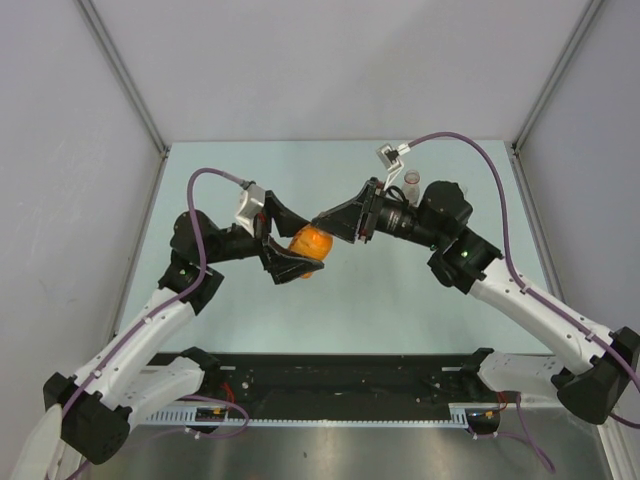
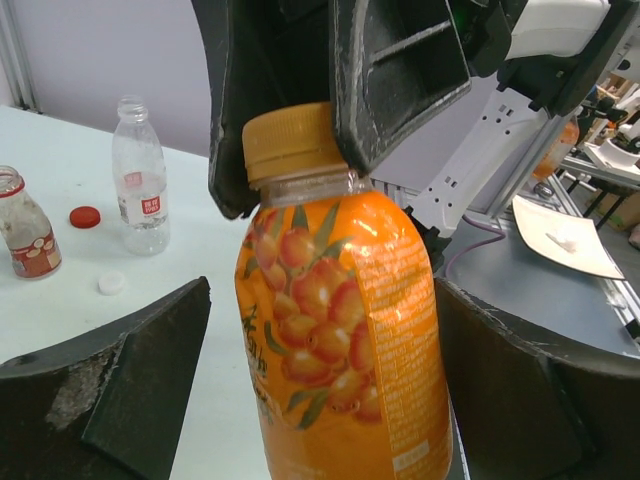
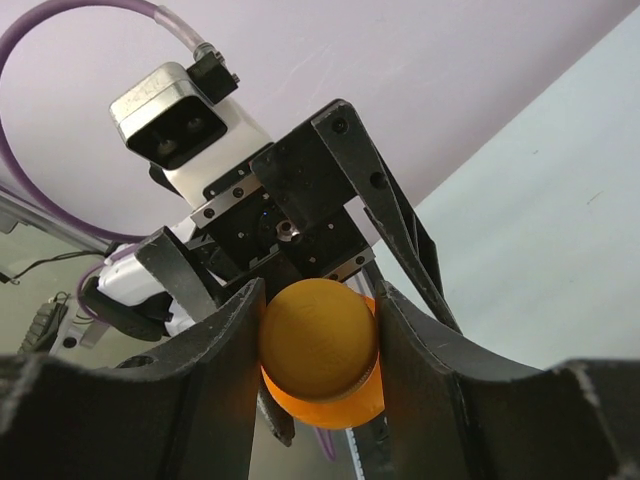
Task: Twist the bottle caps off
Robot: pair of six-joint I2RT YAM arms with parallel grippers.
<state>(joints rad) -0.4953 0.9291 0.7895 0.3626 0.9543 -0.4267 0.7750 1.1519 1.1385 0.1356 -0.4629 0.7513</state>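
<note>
Fingers (image 3: 225,350) of the right end effector (image 3: 318,300) are closed onto the orange cap (image 2: 285,140), one finger pressed against each side of it. Seen from that wrist, the cap's flat top faces the camera head-on. The cap sits on the neck of the orange bottle (image 2: 340,330), so the bottle extends straight away from this end effector. Its long axis is in line with the end effector's reach, cap end nearest, which suits a twist about that axis. The bottle is held about level in the air, and its base is out of view. The left end effector (image 2: 325,290) is spread wide across the bottle's body farther along. One finger is at or against the label, and a thin gap shows on the other side, so it looks not yet clamped. The right arm is nearer the cap and the left arm is nearer the body. Farther off on the worktop (image 2: 60,150), well apart from both arms, stand a clear bottle (image 2: 140,175) and a small bottle with a reddish label (image 2: 25,235), both with bare necks. A red cap (image 2: 85,216) and a white cap (image 2: 111,283) lie between and just in front of them. In all there are three bottles and three caps. Two caps are already off, and one is left to unscrew.
</note>
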